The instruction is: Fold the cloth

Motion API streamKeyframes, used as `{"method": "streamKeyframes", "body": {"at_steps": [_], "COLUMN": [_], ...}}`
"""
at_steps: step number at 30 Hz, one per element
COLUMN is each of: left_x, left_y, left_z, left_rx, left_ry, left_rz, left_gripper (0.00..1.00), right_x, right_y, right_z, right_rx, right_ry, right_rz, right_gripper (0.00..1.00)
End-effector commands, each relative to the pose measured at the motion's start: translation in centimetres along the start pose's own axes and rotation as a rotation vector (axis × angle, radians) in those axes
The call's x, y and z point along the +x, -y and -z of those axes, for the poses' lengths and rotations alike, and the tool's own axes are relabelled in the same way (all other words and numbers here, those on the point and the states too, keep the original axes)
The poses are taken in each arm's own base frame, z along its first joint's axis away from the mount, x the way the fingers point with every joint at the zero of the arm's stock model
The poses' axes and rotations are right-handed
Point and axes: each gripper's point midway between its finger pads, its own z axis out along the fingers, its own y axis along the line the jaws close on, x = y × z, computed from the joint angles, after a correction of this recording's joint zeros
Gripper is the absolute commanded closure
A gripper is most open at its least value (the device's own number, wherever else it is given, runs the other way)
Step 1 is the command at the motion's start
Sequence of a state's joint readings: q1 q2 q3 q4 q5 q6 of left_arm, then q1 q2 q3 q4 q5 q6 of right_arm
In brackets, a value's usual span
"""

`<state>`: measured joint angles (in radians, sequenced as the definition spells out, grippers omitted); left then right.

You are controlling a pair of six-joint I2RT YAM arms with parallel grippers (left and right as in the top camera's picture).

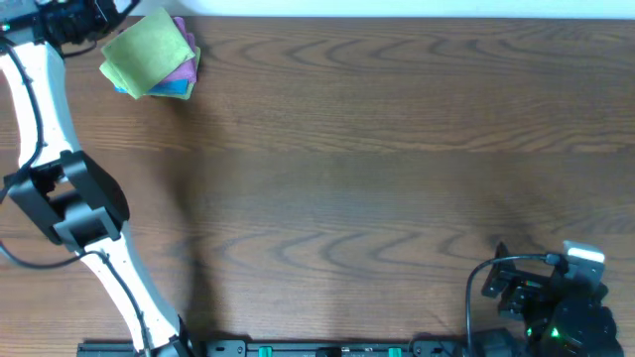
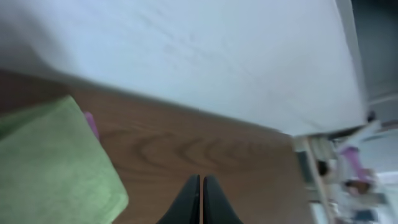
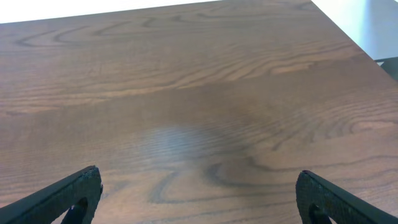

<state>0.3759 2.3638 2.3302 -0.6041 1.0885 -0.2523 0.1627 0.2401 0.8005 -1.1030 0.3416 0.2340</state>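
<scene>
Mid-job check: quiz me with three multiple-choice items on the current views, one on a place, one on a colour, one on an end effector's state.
1. Where on the table is the pile of cloths? A centre; B far-left corner; C near-right corner.
2. What colour is the cloth topping it? A purple; B blue; C lime green.
3. How is the left end effector? A shut, empty; B shut on the cloth; C wide open.
Answers: 1 B, overhead shows it in that corner. 2 C, green lies over the purple cloth and blue cloth. 3 A, its fingers meet over bare wood beside the cloth.
</scene>
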Motion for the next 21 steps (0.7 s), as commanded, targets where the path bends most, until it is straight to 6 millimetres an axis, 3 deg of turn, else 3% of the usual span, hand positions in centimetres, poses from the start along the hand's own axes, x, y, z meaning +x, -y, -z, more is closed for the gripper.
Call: {"method": "streamKeyframes", "body": {"at_steps": [1,10,16,21], "left_x": [2.8,4.4,3.7,2.7], "left_y": [-3.2,-7.4,-9.7,-10.4], "left_z": [-2.1,-4.0,-4.1,-4.2], "left_rx": [0.101,0.064,-0.068,-0.112], "left_ry": [-0.088,-0.103,-0.056,-0.015], "left_rz": [0.172,0.217,0.197,0.151], "left_gripper": [0.95,0.94,0.94,0.94], "right_x": [0.2,0.2,0.2,0.2], "right_y": [0.3,0.3,0.3,0.3], "right_z": [-0.2,-0.2,-0.2,-0.2], "right_rx": [0.02,0.02,0.02,0.02], "right_ry": [-0.006,-0.006,-0.006,-0.006], "right_rz": [-0.008,-0.008,-0.008,-0.008], "right_gripper": [0.01,0.01,0.01,0.01]}}
